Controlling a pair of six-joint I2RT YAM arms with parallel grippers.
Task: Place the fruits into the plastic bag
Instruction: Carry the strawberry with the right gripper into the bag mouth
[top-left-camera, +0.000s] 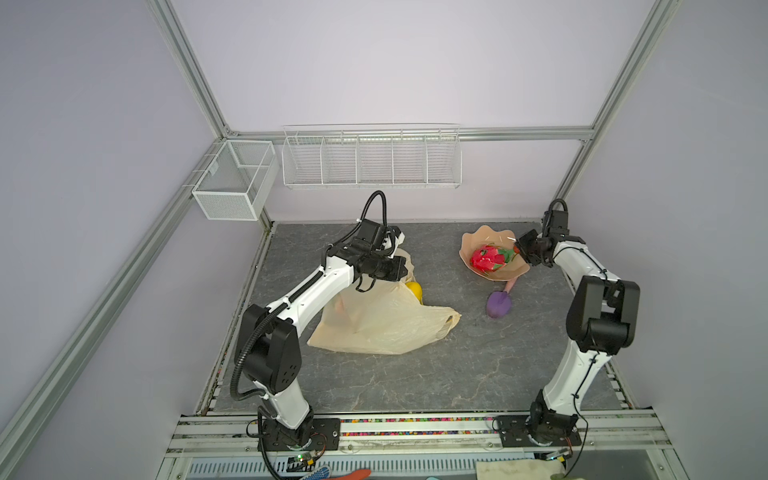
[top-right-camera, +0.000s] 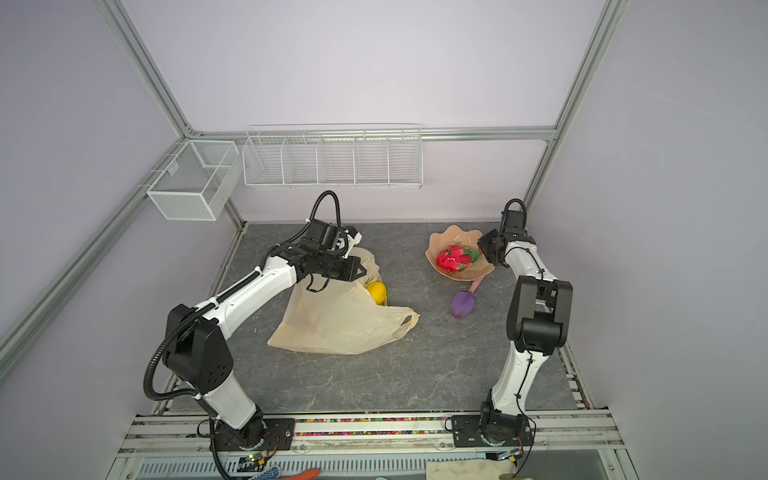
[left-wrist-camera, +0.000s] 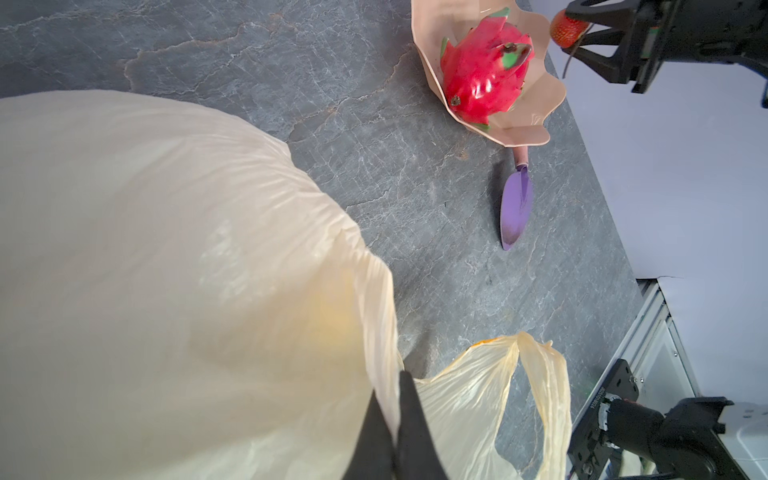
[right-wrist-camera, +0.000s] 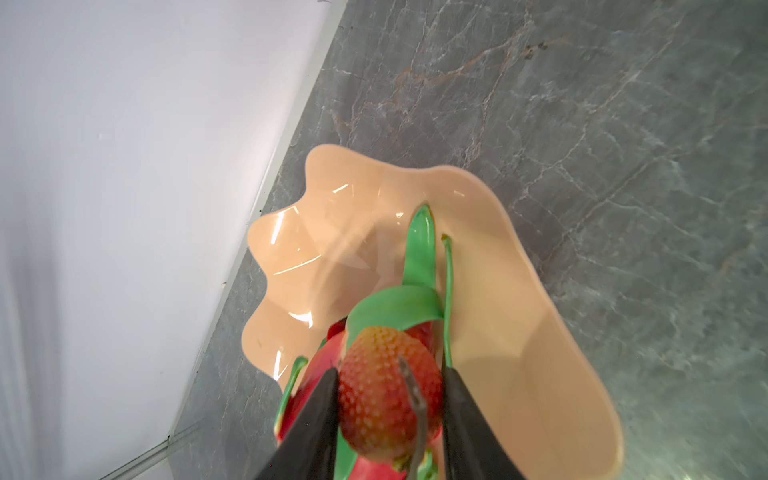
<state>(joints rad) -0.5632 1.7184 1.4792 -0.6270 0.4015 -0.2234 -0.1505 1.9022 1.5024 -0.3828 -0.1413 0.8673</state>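
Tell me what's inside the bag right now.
A yellow fruit sits at the mouth of the bag. A faint pinkish blur shows through the film farther in; the cloudy plastic hides what it is, and anything else inside.

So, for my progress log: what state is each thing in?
plastic bag: slumped on table, edge lifted
left tool: shut on plastic bag
right tool: shut on strawberry
strawberry: held aloft near dish
dragon fruit: lying in dish
yellow fruit: at bag's mouth
scoop: lying on table
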